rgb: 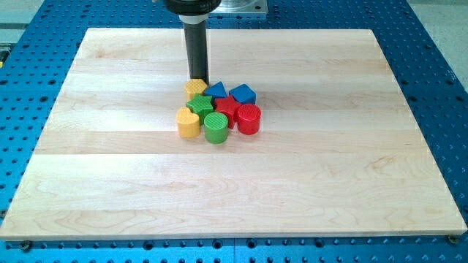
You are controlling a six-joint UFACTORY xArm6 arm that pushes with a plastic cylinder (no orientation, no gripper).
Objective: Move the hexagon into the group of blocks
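Note:
A yellow hexagon (194,89) lies at the upper left of a tight cluster of blocks near the board's middle. My tip (198,78) is right behind the hexagon, touching or nearly touching it. The cluster holds a blue triangle (216,90), a blue cube (243,94), a green star (199,105), a red star (227,108), a red cylinder (248,119), a green cylinder (216,127) and a yellow heart (188,123). The hexagon touches the green star and the blue triangle.
The wooden board (110,168) rests on a blue perforated table (29,88). The rod's dark shaft (196,47) comes down from the arm's mount at the view's top.

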